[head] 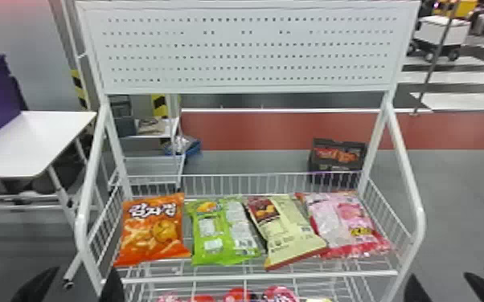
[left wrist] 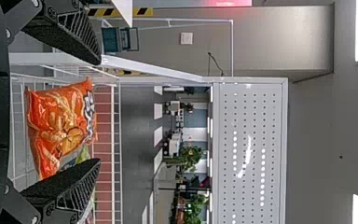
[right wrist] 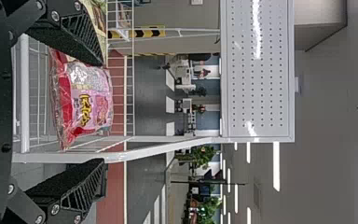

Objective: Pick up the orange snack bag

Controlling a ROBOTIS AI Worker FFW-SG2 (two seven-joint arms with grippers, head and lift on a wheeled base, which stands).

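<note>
The orange snack bag (head: 152,229) is seen lying at the left end of the wire basket (head: 253,276), just beside the green bag (head: 223,233). The left gripper (head: 74,287) is held with its fingers apart at the near left; the right gripper (right wrist: 103,112) is likewise spread. The reach is probably best made over the near rail, with one finger eased into the narrow gap by the green bag, the pack gripped gently, then lifted clear before being drawn back.
</note>
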